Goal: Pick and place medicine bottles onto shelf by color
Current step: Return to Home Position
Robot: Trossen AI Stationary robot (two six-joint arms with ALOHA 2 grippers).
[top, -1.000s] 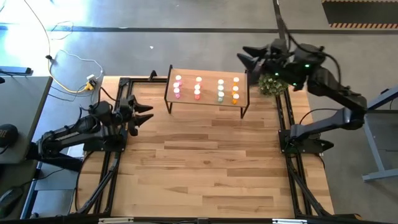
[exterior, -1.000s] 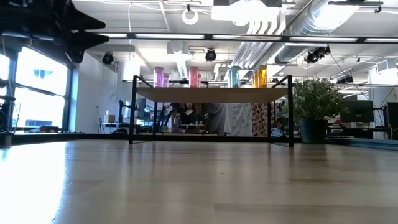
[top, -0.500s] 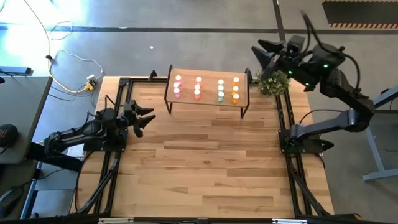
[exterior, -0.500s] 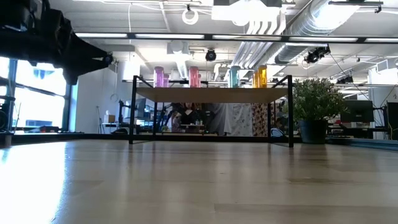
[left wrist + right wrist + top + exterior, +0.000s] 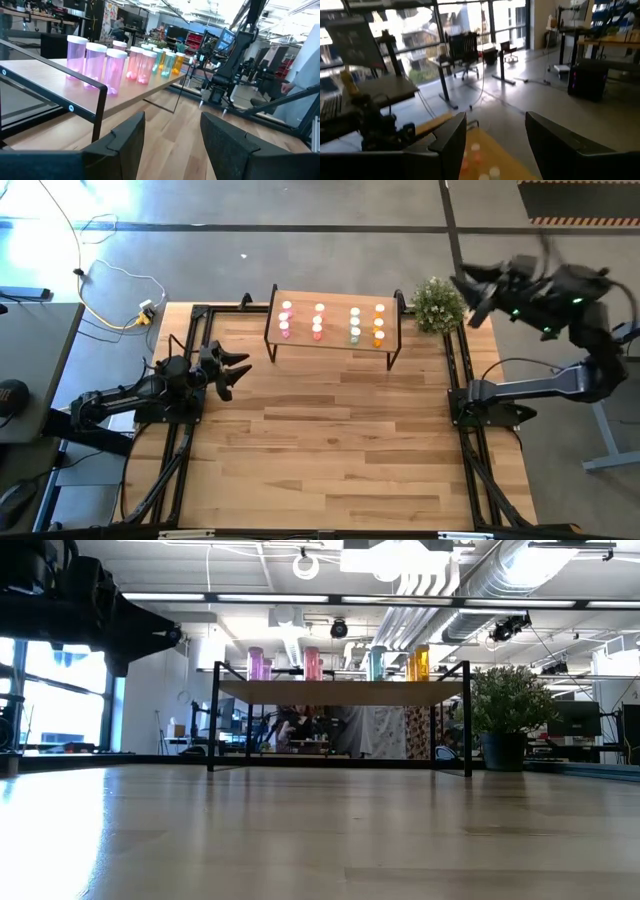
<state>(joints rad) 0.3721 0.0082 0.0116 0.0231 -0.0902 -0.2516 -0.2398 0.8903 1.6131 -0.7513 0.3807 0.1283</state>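
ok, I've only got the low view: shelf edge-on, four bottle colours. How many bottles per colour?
Observer: From above, the medicine bottles on the shelf look like four lines of three: pink, salmon, green, orange.
Operator: Right arm?
Observer: Right gripper is open and empty, beyond the table's right edge, by the plant.
Operator: Left?
Observer: Left gripper is open, empty, near the table's left edge, facing across the table.

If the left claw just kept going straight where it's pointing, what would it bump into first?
Probably nothing until the right arm's side: the left gripper, open, points across the table, past the shelf's front.
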